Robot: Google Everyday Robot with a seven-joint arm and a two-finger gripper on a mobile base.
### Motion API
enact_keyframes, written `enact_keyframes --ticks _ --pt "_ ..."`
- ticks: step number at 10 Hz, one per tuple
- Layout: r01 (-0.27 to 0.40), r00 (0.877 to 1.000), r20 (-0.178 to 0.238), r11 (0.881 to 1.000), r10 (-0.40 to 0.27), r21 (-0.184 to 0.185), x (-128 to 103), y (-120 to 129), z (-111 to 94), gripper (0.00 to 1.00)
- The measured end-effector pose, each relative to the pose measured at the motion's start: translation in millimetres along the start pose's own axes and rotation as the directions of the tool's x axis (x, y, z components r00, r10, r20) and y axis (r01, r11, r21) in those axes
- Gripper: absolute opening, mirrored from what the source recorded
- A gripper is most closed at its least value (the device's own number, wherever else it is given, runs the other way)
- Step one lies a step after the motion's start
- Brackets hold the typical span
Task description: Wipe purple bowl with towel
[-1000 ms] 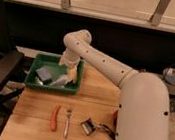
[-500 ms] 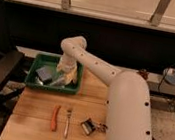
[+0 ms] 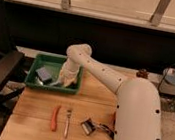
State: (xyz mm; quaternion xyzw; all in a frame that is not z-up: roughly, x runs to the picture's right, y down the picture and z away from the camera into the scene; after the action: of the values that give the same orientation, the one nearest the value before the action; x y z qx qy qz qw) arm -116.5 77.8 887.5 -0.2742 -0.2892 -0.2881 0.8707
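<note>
Towel (image 3: 69, 81) first: seems to be the pale, limp bundle at the right end of the green tray (image 3: 45, 85), directly beneath the hand (image 3: 65, 79). Soft and light by the look of it, so likely to bunch, fold and drag rather than keep any shape. Best pinched at a thick gathered part, not a loose corner, with enough cloth hanging below to make a wiping pad. The hand is partly open and closing; cannot tell whether it is gripping the cloth. Reaches down into the tray from the bend of the arm above, with the tip hidden against the bundle. Purple bowl (image 3: 44, 73): taken to be the dull purple-grey shape in the left half of the same tray, just beside the towel and apart from the hand; outline too vague to be sure. Probably light, stiff and smooth, hence apt to slide or tip under a sideways rub. Better pressed gently downward into the hollow with short strokes, using the tray wall as a stop. Out on the worktop (image 3: 31, 123), well apart from the tray: an orange carrot-like thing (image 3: 54, 118) and a fork (image 3: 67, 123), neither wanted for this job.
</note>
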Motion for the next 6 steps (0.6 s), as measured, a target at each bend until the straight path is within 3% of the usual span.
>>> enact_keyframes --ticks 2,3,6 --pt "-0.006 1.000 0.030 1.000 0.005 0.030 1.6 3.7 6.7 0.09" --pt "-0.010 0.999 0.040 0.999 0.008 0.039 2.3 3.6 9.2 0.02" --pt "-0.022 0.999 0.031 0.998 0.020 0.066 9.2 8.0 2.0 0.00"
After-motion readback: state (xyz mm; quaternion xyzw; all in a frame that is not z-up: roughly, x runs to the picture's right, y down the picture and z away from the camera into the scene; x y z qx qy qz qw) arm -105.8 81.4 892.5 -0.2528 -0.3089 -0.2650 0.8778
